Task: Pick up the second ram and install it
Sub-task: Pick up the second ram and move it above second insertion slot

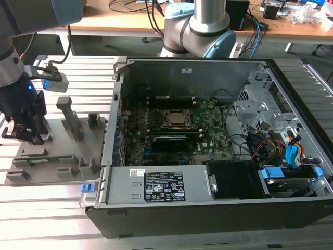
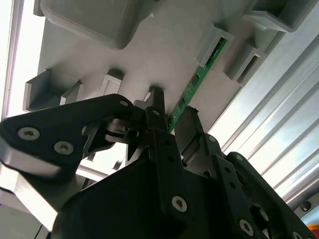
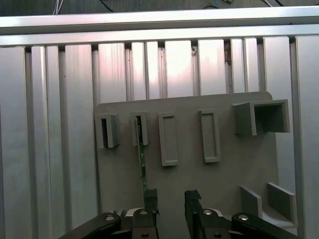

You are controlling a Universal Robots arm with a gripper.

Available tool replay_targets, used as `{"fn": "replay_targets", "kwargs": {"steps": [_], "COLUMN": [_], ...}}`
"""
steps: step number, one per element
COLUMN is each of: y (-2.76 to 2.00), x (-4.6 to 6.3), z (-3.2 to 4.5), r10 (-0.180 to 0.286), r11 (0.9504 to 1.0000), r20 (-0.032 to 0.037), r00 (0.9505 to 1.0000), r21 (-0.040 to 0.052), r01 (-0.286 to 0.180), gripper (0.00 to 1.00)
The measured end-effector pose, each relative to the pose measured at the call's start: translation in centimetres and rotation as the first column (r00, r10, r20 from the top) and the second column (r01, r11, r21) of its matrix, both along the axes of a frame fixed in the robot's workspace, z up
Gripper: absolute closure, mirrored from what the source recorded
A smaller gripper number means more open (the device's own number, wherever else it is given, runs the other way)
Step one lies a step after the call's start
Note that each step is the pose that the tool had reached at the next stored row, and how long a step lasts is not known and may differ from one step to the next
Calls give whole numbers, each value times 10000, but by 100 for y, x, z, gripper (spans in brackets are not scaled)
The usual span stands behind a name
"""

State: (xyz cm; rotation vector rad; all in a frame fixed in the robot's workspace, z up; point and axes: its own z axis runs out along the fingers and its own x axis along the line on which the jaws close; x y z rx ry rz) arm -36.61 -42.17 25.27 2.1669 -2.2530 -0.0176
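The second ram (image 3: 143, 164) is a long, very thin green strip standing on its edge, speckled with small dark and pale parts along its face in the second wrist view (image 2: 199, 79); it sits on the grey fixture (image 1: 62, 148), which lies at nine o'clock from the open computer case (image 1: 182, 224) in the exterior view, well apart from the motherboard (image 1: 208, 140) inside that case; its long axis runs flat along the fixture's base, in line with the grooves of the slatted metal table (image 3: 50, 124), and those grooves follow the nine-to-three line in the exterior view; its far end is tucked into a narrow slotted bracket of the fixture, and its near end reaches the gripper (image 3: 171, 199); the gripper is down over the fixture at the exterior view's left (image 1: 23, 136), its two black fingers (image 3: 150, 196) spread with a clear gap between them; in the second wrist view the stick's near end passes in between the fingers (image 2: 172, 112), while in the first wrist view it lies right against one of them; whether that finger touches it, I cannot tell.
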Motion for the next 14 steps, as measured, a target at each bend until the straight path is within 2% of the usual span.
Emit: {"fn": "replay_targets", "kwargs": {"steps": [7,9,12,13,14], "y": [-5,-72,-171,-224,-252], "x": [-1,-2,-9,-8,-8], "z": [-90,-136,-245,-282,-304], "r10": [-1,0,12,19,21], "r11": [10000,10000,10000,10000,10000], "r20": [-1,0,0,0,1], "r00": [10000,10000,10000,10000,10000], "r21": [-18,-37,-62,-61,-61], "r01": [1,0,-12,-19,-21], "gripper": [64,64,64,64,64]}}
